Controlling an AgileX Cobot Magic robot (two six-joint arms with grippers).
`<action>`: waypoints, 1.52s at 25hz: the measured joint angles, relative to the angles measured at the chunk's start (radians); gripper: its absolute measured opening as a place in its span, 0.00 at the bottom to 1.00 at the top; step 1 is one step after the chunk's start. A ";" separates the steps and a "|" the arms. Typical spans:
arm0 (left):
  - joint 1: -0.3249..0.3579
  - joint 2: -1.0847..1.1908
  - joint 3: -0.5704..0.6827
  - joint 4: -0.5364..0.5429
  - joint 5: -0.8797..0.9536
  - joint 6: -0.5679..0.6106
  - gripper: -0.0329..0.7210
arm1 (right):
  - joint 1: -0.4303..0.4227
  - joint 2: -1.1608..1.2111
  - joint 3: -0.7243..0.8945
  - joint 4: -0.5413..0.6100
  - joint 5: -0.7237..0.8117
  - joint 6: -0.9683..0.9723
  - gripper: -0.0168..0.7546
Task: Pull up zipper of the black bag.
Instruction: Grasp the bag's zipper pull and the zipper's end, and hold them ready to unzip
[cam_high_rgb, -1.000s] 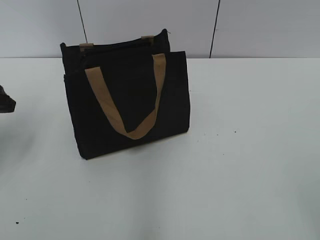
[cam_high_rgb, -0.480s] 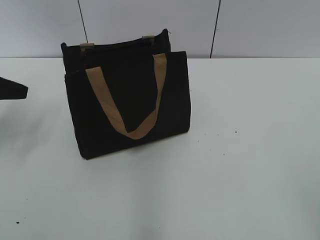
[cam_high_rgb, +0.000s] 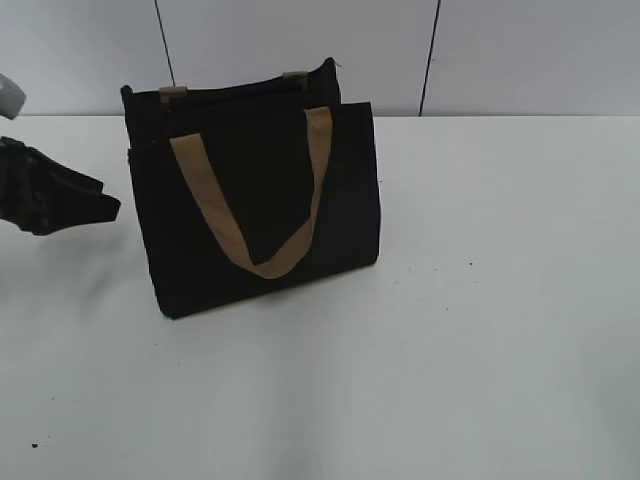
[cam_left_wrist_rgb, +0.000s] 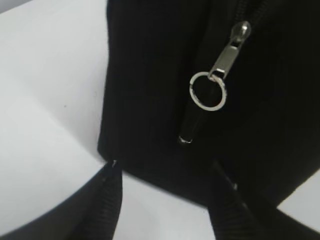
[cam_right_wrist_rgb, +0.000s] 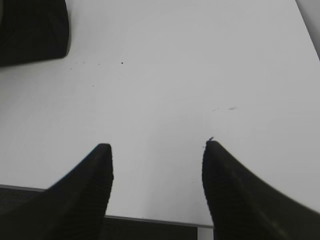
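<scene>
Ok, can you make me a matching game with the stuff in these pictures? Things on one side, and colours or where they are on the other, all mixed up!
Things:
1. black bag
2. strap handle
3. zipper pull tab with its ring
4. left hand

Colours, states or places:
A. tan, hanging in a loop on the front of the bag
B. silvery metal, lying on the bag's dark side
C. open, close to the bag's left side, not touching it
D. standing upright on the white table

Right pairs: 1-D, 2-A, 3-B, 4-C
</scene>
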 joint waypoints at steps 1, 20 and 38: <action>-0.006 0.028 0.000 -0.024 0.006 0.026 0.62 | 0.000 0.000 0.000 0.000 0.000 0.000 0.59; -0.096 0.170 0.001 -0.253 0.069 0.303 0.70 | 0.000 0.000 0.000 0.000 0.000 0.000 0.59; -0.100 0.224 0.001 -0.331 0.079 0.309 0.11 | 0.000 0.000 0.000 0.000 0.000 0.000 0.59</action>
